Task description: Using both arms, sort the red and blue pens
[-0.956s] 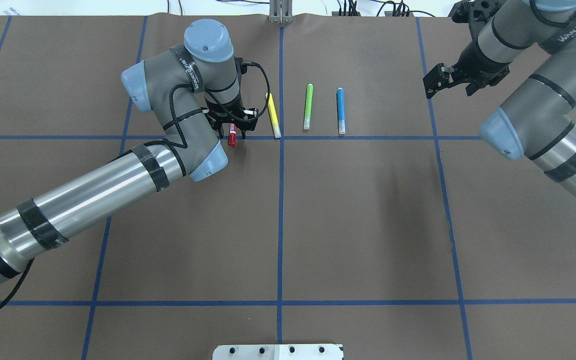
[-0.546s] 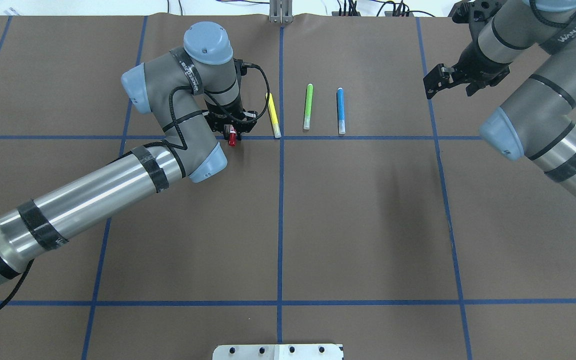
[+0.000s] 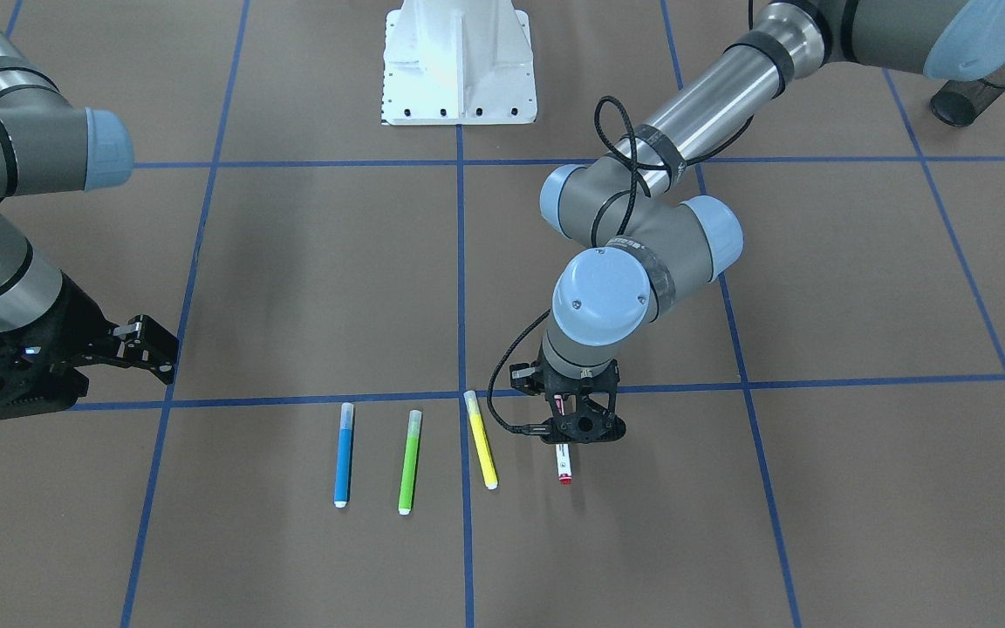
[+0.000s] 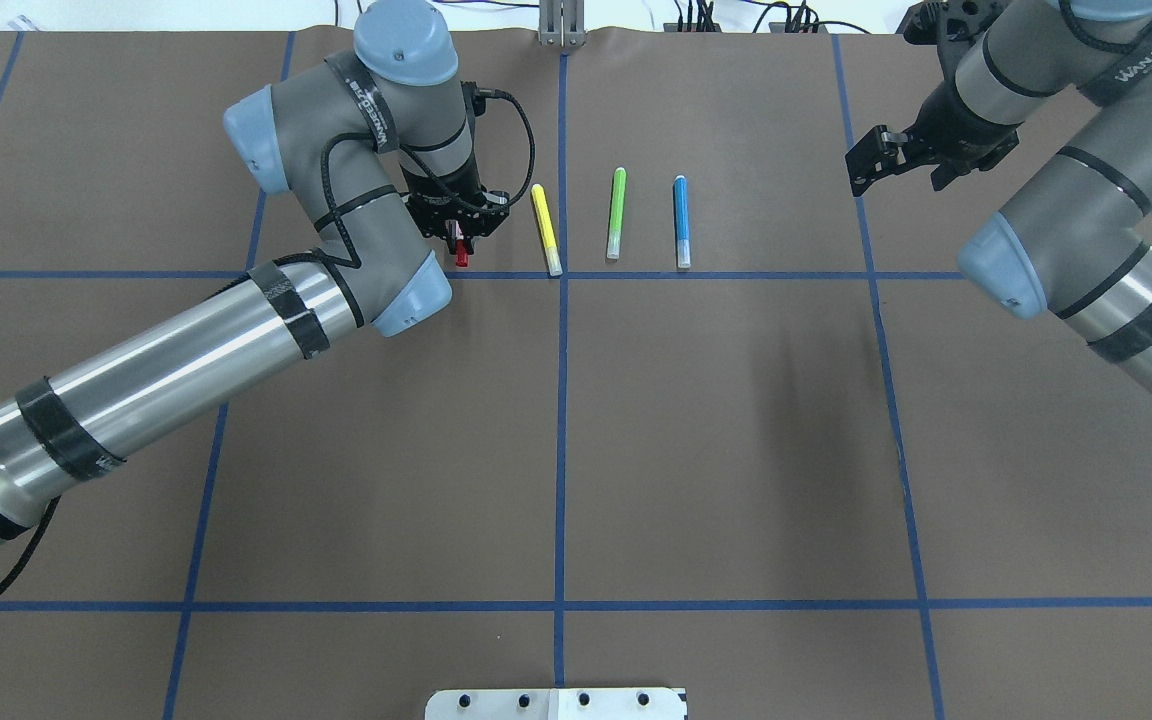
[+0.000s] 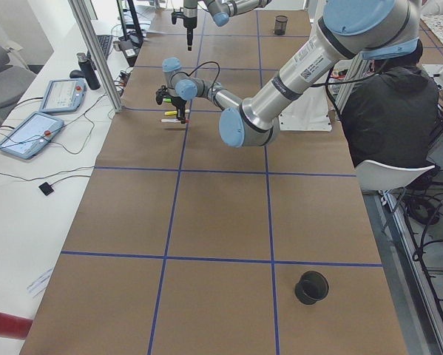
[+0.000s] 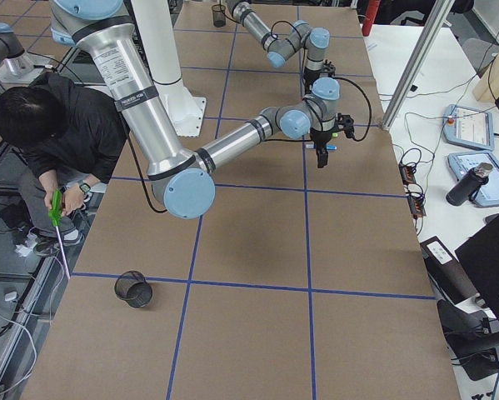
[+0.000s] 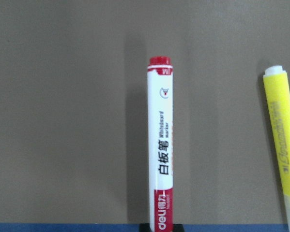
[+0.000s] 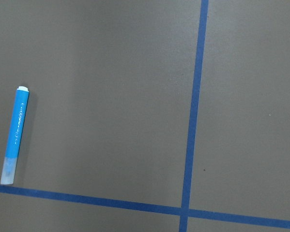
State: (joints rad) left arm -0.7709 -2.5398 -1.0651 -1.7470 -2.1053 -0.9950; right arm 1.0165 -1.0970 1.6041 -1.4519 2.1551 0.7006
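Two robot arms are seen over a table [image 4: 736, 450] that is covered in brown paper and divided into squares by blue tape lines [image 4: 561, 450]. The left arm [image 4: 186, 370] is stretched out to the far row of squares, just left of the centre line. The right arm [image 4: 1086, 230] is held back at the far right corner.

The left gripper [image 4: 458, 238] is pointed down, and its jaws are closed on the red pen [image 4: 461, 258]. The pen is gripped across its red part, with the red cap turned toward the robot. Whether it is clear of the paper cannot be told. The right gripper [image 4: 861, 168] is held above the paper with its jaws apart and nothing between them.

Three more markers are laid side by side on the table, to the right of the held pen. The yellow marker [image 4: 547, 230] is nearest, then the green marker [image 4: 616, 214], then the blue pen [image 4: 681, 222]. The blue pen is lying just beyond a tape line, well apart from the right gripper.
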